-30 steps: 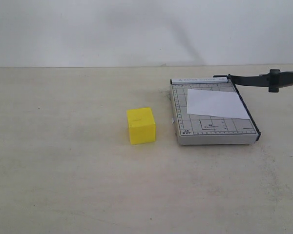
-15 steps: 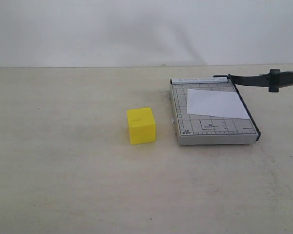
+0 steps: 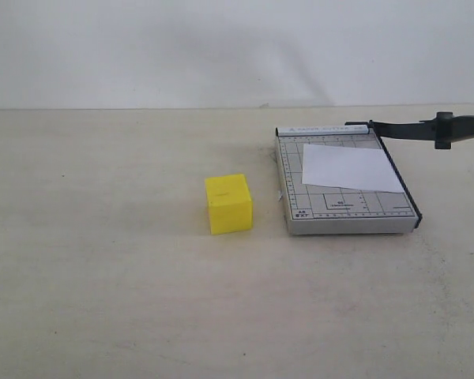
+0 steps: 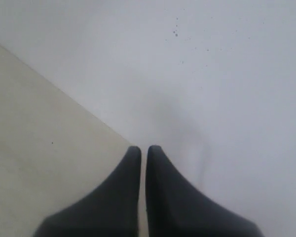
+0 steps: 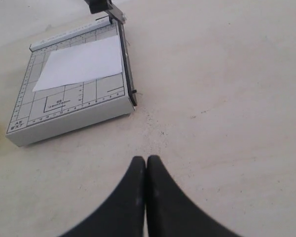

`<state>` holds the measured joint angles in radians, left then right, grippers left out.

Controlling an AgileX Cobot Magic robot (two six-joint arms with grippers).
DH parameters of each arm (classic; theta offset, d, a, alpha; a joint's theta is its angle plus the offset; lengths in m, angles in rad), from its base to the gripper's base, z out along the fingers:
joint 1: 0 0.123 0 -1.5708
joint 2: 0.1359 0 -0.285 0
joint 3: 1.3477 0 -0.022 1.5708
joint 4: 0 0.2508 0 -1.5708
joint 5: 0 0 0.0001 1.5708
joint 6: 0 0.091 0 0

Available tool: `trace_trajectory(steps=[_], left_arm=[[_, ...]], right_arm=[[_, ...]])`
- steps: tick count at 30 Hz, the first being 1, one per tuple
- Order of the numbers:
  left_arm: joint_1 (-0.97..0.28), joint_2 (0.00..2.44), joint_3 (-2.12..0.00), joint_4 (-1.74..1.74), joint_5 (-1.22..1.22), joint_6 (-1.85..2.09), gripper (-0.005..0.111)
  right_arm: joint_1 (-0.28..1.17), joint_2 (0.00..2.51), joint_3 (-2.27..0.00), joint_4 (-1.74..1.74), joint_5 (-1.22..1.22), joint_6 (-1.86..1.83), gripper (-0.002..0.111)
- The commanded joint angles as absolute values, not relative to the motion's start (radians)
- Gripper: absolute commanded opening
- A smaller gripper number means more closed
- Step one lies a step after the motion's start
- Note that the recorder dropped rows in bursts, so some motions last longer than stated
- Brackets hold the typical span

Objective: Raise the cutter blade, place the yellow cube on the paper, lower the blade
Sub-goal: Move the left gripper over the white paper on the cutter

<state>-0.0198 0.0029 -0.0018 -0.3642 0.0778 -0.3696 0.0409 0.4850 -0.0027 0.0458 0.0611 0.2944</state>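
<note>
Yellow solid cube (image 3: 228, 204) centre frame, left of grey gridded trimmer (image 3: 347, 213). Only wrist views show left gripper (image 4: 143, 148), right gripper (image 5: 146, 159): both clenched, empty.

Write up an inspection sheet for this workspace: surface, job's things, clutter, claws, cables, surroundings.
Surface: beige tabletop, faintly speckled.
Job's things: cutter blade raised off the grey trimmer board; paper lying on that board, slightly skewed; yellow cube on the table, left of the trimmer in the exterior view, apart from it, not on the paper.
Clutter: nothing seen.
Claws: left claw shut, empty, facing the wall; right claw shut, empty, above bare table near the trimmer.
Cables: nothing seen.
Surroundings: plain white wall behind the table.
</note>
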Motion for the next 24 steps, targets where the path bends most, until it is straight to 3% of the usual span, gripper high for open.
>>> trace_trajectory(steps=[1, 5, 9, 16, 19, 24], left_arm=[[-0.022, 0.000, -0.149, -0.357, 0.072, -0.356, 0.004], [-0.022, 0.171, -0.361, -0.185, 0.106, -0.252, 0.004], [-0.024, 0.573, -0.581, -0.240, 0.410, 0.035, 0.004], [-0.042, 1.209, -0.804, -1.042, 0.869, 0.793, 0.004], [-0.126, 1.296, -0.811, -1.248, 0.801, 0.917, 0.004], [-0.341, 1.317, -0.811, -1.229, 0.475, 0.917, 0.004]], right_arm=[[0.040, 0.502, 0.000, 0.048, 0.048, 0.331, 0.000], [0.040, 0.502, 0.000, 0.048, 0.021, 0.323, 0.000], [0.040, 0.502, 0.000, 0.042, 0.012, 0.313, 0.000], [0.040, 0.502, 0.000, 0.042, 0.009, 0.292, 0.000], [0.040, 0.502, 0.000, 0.042, 0.009, 0.292, 0.000], [0.040, 0.502, 0.000, 0.042, 0.011, 0.291, 0.000]])
